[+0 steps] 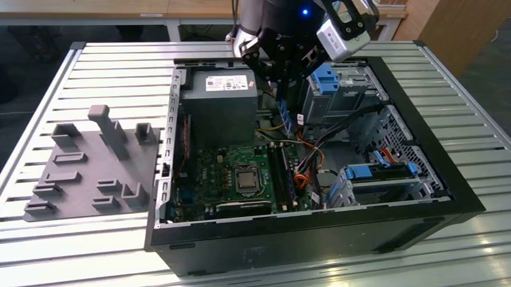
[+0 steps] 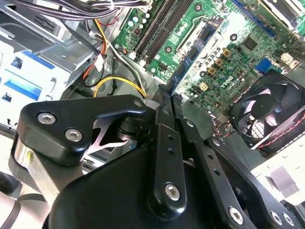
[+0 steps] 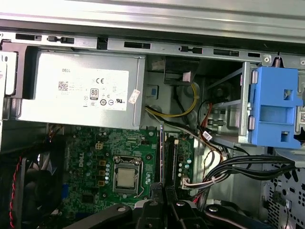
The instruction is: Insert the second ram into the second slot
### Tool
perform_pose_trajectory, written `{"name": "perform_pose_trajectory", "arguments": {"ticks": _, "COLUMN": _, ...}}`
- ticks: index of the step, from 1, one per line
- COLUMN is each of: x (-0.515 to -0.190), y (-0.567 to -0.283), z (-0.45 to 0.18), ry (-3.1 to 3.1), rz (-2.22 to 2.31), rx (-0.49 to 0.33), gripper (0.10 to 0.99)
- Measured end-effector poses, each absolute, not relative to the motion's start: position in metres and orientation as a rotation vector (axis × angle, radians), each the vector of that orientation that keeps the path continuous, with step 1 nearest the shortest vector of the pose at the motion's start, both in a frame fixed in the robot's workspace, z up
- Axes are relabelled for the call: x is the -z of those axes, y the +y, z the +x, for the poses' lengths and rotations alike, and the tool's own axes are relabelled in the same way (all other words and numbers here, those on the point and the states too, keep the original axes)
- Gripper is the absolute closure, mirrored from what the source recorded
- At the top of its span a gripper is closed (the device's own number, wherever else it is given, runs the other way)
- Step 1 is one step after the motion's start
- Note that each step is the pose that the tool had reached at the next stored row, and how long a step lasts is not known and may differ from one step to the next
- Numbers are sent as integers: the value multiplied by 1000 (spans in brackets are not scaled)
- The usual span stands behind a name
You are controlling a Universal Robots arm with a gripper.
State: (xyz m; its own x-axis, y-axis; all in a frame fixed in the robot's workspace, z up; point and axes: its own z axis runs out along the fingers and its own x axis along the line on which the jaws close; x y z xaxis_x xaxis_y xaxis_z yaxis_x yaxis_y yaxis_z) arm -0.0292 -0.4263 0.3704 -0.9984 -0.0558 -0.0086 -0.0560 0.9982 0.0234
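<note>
A black computer case (image 1: 447, 179) lies open-side-up on a slatted metal table (image 1: 112, 66). A grey moulded fixture plate with upright posts (image 1: 88, 173) rests on the table toward the exterior view's left, just beside the case.

The black two-finger end effector (image 1: 281, 89) is positioned over the far part of the case interior. Its fingers are closed to a narrow gap and grip the second ram (image 1: 282, 113), a thin, long blue circuit-board stick. The stick hangs roughly upright below the fingers, between the grey metal power supply box (image 1: 219, 107) and a bright-blue plastic drive-bay clip (image 1: 327, 75).

In the first wrist view, the stick (image 3: 162, 157) appears edge-on, extending from the end effector (image 3: 164, 193) across the green motherboard (image 3: 95, 157). It runs parallel to the dark memory slots (image 3: 172, 157) and just beside them. The square silver processor socket (image 3: 127, 177) sits on the other side of the stick.

In the second wrist view, the fingertips (image 2: 170, 93) meet on the stick's blue edge (image 2: 183, 69), with a black cooling fan (image 2: 267, 112) off to one side.

In the exterior view, the stick's lower end stands clear of the memory slots (image 1: 281, 176); it is not seated.
</note>
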Motion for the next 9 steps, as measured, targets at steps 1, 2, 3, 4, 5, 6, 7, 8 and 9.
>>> {"name": "perform_pose_trajectory", "arguments": {"ticks": 1, "x": -370, "y": -426, "z": -29, "ry": 3132, "rz": -88, "rx": -37, "gripper": 953}}
{"name": "perform_pose_trajectory", "arguments": {"ticks": 2, "x": -369, "y": -426, "z": -29, "ry": 3132, "rz": -88, "rx": -37, "gripper": 953}}
{"name": "perform_pose_trajectory", "arguments": {"ticks": 3, "x": -369, "y": -426, "z": -29, "ry": 3132, "rz": -88, "rx": -37, "gripper": 953}}
{"name": "perform_pose_trajectory", "arguments": {"ticks": 4, "x": -368, "y": -426, "z": -29, "ry": 3132, "rz": -88, "rx": -37, "gripper": 953}}
{"name": "perform_pose_trajectory", "arguments": {"ticks": 5, "x": -368, "y": -427, "z": -29, "ry": 3132, "rz": -88, "rx": -37, "gripper": 953}}
{"name": "perform_pose_trajectory", "arguments": {"ticks": 6, "x": -367, "y": -427, "z": -29, "ry": 3132, "rz": -88, "rx": -36, "gripper": 953}}
{"name": "perform_pose_trajectory", "arguments": {"ticks": 7, "x": -367, "y": -427, "z": -29, "ry": 3132, "rz": -88, "rx": -36, "gripper": 953}}
{"name": "perform_pose_trajectory", "arguments": {"ticks": 8, "x": -367, "y": -428, "z": -29, "ry": 3132, "rz": -88, "rx": -37, "gripper": 953}}
{"name": "perform_pose_trajectory", "arguments": {"ticks": 9, "x": -366, "y": -428, "z": -29, "ry": 3132, "rz": -88, "rx": -37, "gripper": 953}}
